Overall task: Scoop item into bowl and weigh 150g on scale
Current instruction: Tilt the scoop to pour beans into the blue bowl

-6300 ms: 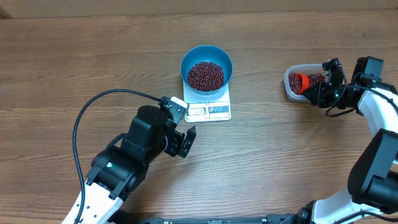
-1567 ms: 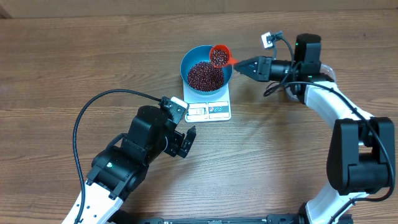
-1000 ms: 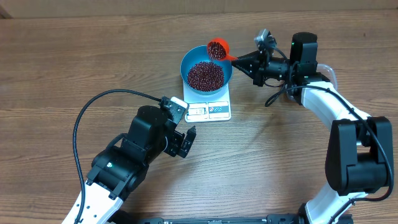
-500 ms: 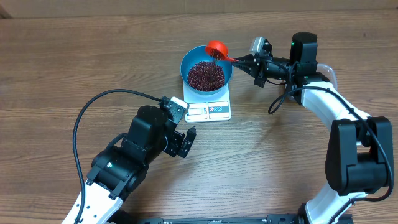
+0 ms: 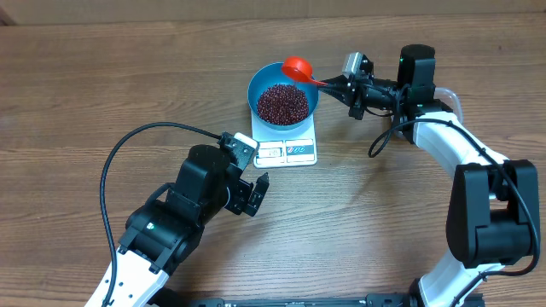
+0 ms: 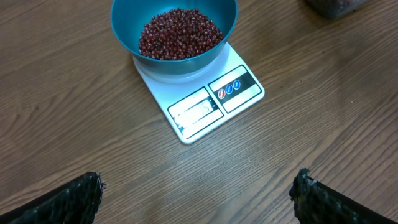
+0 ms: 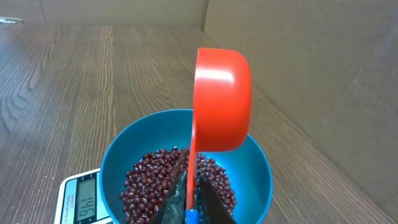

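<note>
Hanging upended over the bowl (image 7: pixel 258 168) for emptying, the scoop (image 7: pixel 221 99) is clamped by right fingers (image 7: pixel 214 208); left fingers (image 6: pixel 68 199) are spread.

Red scoop (image 5: pixel 296 66) was tipped over, cup's rounded back toward right wrist view, thin handle ending in blue tip (image 7: pixel 191 216). Wood-grain table (image 5: pixel 102 77) lay beneath. Clear tub (image 6: pixel 336 6) sat at table's right, mostly cropped. Tan board (image 7: pixel 298 56) stood beyond table edge.
</note>
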Tool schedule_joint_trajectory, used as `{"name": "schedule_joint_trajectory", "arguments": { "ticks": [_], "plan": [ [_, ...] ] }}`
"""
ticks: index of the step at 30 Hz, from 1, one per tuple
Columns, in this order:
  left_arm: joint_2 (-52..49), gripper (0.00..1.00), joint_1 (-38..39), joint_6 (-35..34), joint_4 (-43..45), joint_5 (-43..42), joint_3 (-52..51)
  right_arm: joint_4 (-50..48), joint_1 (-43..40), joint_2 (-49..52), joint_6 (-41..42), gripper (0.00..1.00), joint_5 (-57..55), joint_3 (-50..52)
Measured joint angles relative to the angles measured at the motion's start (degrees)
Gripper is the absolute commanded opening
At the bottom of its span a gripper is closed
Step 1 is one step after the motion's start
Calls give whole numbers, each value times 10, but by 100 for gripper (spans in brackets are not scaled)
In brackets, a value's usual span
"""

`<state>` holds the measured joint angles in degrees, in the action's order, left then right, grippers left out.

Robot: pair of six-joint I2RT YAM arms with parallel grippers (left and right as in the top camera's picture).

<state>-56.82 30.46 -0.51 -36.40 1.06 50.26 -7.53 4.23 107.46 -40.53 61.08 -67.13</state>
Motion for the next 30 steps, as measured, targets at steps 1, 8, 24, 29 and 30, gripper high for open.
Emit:
{"name": "schedule_joint_trajectory", "arguments": {
  "ticks": [1, 8, 24, 29, 30],
  "plan": [
    [0, 99, 0, 0, 0, 0, 0, -1, 0, 0, 0, 4, 0, 0],
    [0, 99, 0, 0, 0, 0, 0, -3, 0, 0, 0, 4, 0, 0],
    [0, 99, 0, 0, 0, 0, 0, 8, 0, 0, 0, 4, 0, 0],
    [0, 100, 0, 0, 0, 0, 0, 7, 0, 0, 9, 4, 2, 0],
    [0, 100, 0, 0, 0, 0, 0, 2, 0, 0, 18, 4, 5, 0]
  ]
}}
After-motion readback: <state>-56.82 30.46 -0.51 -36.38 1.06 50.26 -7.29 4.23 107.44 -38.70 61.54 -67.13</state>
